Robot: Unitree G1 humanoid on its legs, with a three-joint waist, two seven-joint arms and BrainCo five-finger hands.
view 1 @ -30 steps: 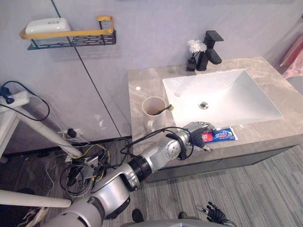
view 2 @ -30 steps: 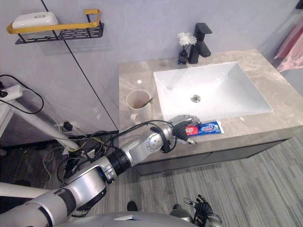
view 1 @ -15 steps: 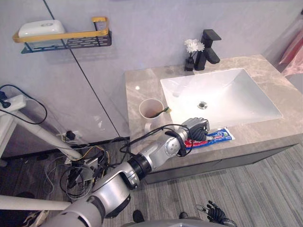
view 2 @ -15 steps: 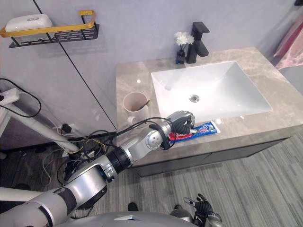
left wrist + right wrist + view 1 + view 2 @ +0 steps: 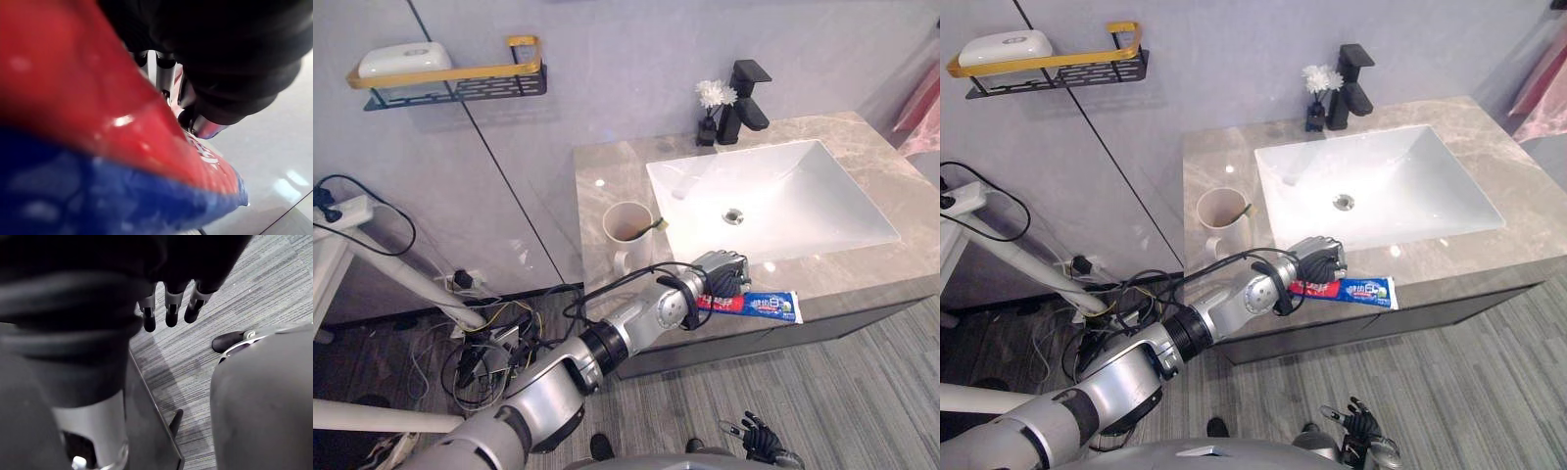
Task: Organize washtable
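Curling round the red end of the toothpaste tube (image 5: 762, 305), the left hand (image 5: 724, 274) is placed at the countertop's (image 5: 607, 176) front edge, before the sink (image 5: 832, 201). A mug (image 5: 626, 230) holding a toothbrush (image 5: 657, 225) is set just behind. The right hand (image 5: 759, 441) is hung low, fingers loose.

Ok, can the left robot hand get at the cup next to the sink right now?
Probably yes for reach: the cup stands on the counter close to the left robot hand, nothing between them. But that hand is curled round the toothpaste tube, so gripping the cup looks unlikely.
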